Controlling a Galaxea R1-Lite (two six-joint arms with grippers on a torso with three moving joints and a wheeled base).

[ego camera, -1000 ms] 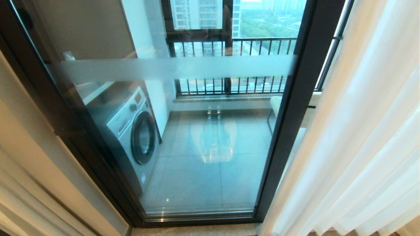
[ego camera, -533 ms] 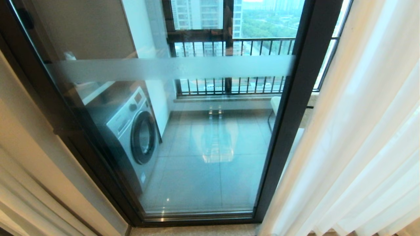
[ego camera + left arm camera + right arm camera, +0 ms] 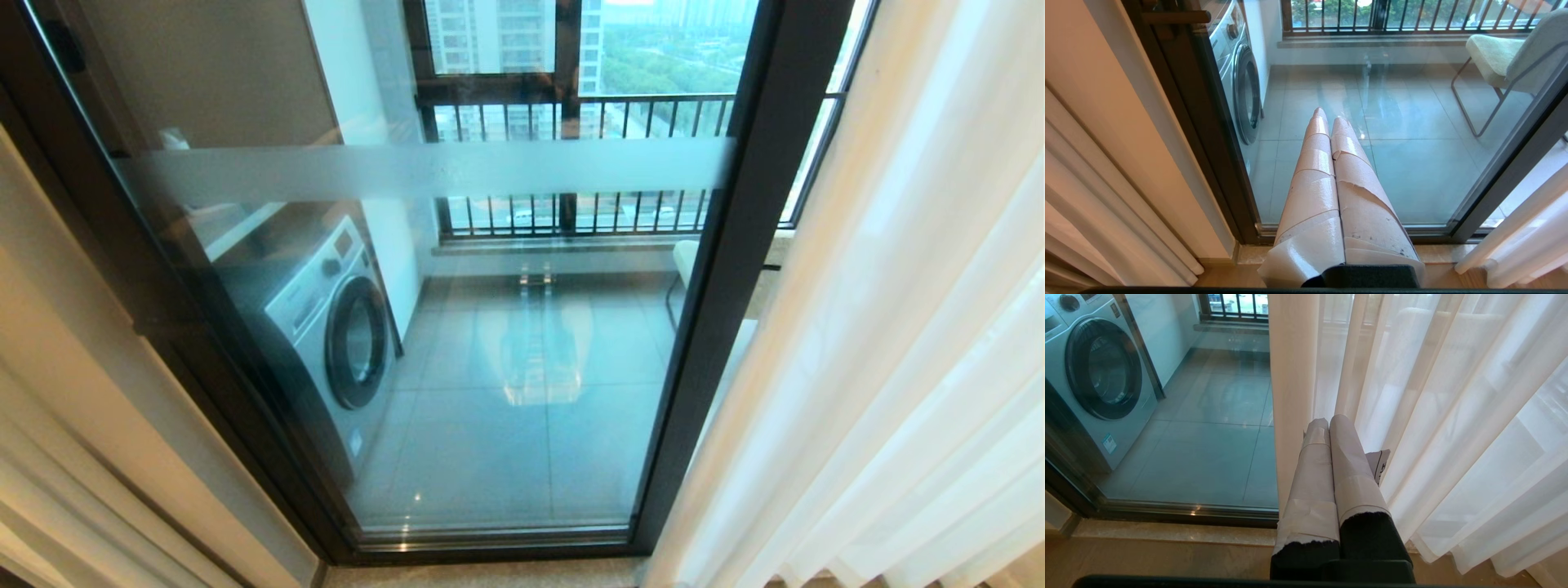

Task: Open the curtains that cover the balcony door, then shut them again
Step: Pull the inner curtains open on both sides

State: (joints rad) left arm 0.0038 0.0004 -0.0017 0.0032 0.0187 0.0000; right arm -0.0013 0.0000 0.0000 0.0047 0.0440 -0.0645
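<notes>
In the head view the balcony door point(image 3: 457, 343) is seen bare, its dark frame members running from twelve to six o'clock and its frosted band point(image 3: 424, 170) lying from nine to three. The curtains point(image 3: 882, 343) are gathered at three o'clock, their pleats hanging lengthwise from twelve to six, hems at the floor. A washing machine point(image 3: 326, 327) is seen through the glass at eight o'clock. The left gripper point(image 3: 1329, 118) is pointed at the glass, fingers pressed together, empty. The right gripper point(image 3: 1329, 422) is likewise closed on nothing, tips near the sheer folds point(image 3: 1433, 416).
</notes>
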